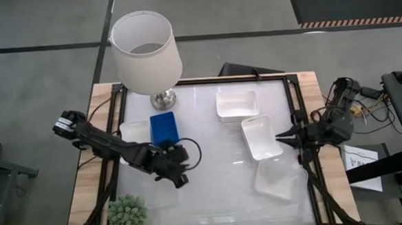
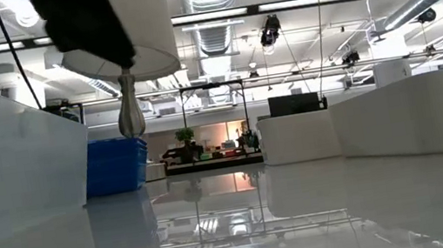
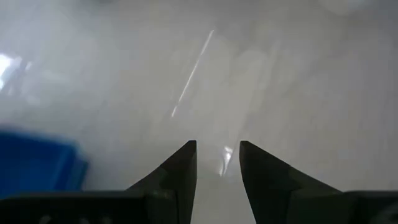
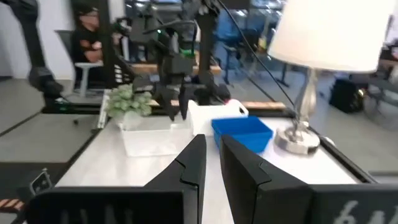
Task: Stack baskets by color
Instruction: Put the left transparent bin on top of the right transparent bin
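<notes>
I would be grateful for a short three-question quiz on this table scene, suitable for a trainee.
1. True or false: the blue basket sits beside the lamp base.
2. Which gripper has empty, parted fingers above bare tabletop? A) left gripper B) right gripper
3. Fill in: the potted plant stands at the table's near-____ corner, on the left arm's side.

Key
1. True; it lies just in front of the base, with white baskets across the table.
2. A; the left wrist view shows its fingers apart with nothing between.
3. Left.
</notes>
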`<state>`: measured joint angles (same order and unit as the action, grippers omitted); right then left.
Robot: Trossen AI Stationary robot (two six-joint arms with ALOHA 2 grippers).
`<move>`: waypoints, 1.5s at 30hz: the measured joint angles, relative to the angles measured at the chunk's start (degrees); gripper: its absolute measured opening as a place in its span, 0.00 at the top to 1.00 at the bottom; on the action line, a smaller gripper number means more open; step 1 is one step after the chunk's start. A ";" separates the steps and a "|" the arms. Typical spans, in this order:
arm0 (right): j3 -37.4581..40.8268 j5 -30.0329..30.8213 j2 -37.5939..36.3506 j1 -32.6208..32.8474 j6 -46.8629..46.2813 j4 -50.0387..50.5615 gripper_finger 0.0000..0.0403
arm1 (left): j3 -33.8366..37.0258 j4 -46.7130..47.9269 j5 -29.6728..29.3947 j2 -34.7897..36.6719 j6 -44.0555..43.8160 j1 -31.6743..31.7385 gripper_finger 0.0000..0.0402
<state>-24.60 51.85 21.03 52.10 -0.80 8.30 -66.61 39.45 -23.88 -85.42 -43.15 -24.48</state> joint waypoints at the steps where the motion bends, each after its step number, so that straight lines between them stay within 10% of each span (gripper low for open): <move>1: -0.77 0.76 1.47 0.00 -1.25 0.07 0.91 | 0.00 1.43 -0.13 0.74 -1.61 0.01 0.74; 8: -7.38 1.14 10.17 0.00 -4.64 3.44 0.91 | 0.00 1.40 -2.34 4.14 -1.36 -1.61 0.74; 28: -13.26 3.76 18.48 -1.19 -5.57 13.21 0.91 | -12.52 15.54 21.60 -10.43 -35.50 -4.69 0.74; 45: -12.91 3.63 20.07 -1.79 -4.96 13.74 0.91 | -13.57 20.96 23.28 -12.69 -40.51 -4.78 0.74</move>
<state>-37.52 55.48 41.10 50.30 -5.76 22.04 -80.18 60.42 -0.60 -98.11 -83.66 -29.26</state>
